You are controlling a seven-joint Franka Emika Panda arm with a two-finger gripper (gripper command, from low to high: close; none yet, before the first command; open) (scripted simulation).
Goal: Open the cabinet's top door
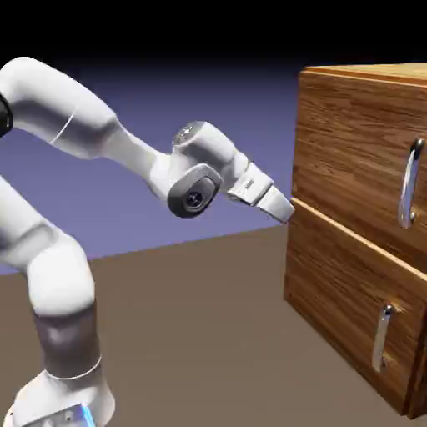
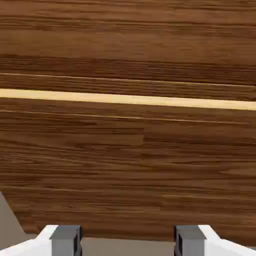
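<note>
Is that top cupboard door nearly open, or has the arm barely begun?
Barely begun. The top door looks shut, flush with the cabinet. The gripper hangs open near the cabinet's edge, holding nothing. Left: reach the top door's silver handle, grasp it and pull.

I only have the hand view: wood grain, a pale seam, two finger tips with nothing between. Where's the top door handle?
Observer: In the exterior view the top door's handle is on the panel's far right, well away from the gripper.
Operator: Gripper touching the cabinet?
Observer: Cannot tell; its tip sits at the cabinet's near corner, level with the seam between panels.
Operator: Door moved?
Observer: The top door looks flush, closed.
</note>
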